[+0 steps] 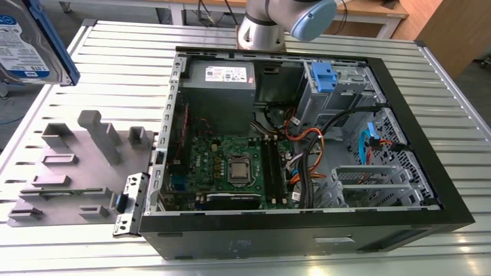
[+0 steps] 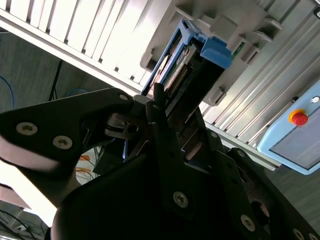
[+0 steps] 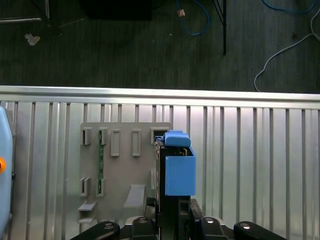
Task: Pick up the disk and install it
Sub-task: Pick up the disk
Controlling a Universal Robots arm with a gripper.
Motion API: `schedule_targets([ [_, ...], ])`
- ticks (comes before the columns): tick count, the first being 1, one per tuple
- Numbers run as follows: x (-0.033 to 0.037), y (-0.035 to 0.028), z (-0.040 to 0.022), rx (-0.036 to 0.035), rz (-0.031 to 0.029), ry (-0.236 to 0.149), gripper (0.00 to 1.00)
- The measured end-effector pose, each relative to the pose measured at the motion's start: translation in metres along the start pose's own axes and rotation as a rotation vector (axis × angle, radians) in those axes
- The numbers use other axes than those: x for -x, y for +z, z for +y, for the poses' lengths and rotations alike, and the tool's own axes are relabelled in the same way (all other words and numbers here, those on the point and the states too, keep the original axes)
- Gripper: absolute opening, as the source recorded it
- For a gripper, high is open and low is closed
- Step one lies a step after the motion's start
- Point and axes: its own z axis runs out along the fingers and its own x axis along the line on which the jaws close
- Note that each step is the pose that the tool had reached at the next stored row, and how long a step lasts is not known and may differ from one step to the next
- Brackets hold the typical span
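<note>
We see the jaws closed on the disk, a flat silver-metal hard drive with a white-and-blue label and a blue plastic bracket along its edges. In the exterior view it hangs in the upper corner on the exterior view's left, raised above the slatted aluminium desk and apart from everything lying on it. In the first wrist view the disk appears edge-on, with its blue bracket facing us and the black jaws clasping it from both sides. Behind it there lies the flat grey plastic fixture plate with its upright holders, and the disk overlaps one edge of that plate. In the second wrist view the dark jaws flank the disk, and the blue end of the bracket juts out beyond them.

On the desk, the grey fixture plate sits just beside the black open computer case, which lies on its side. Inside the case we can make out a green motherboard and a blue drive caddy in the metal bay. The silver and pale blue robot arm rises behind the case.
</note>
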Motion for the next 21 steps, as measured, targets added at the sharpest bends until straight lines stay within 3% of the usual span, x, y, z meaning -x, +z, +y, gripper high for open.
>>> schedule_targets([
  [11,-0.0002,-0.0007,-0.0243,0.0,0.0,0.0,0.35],
  [21,-0.0003,-0.0016,-0.0539,0.0,-0.0001,0.0,0.35],
])
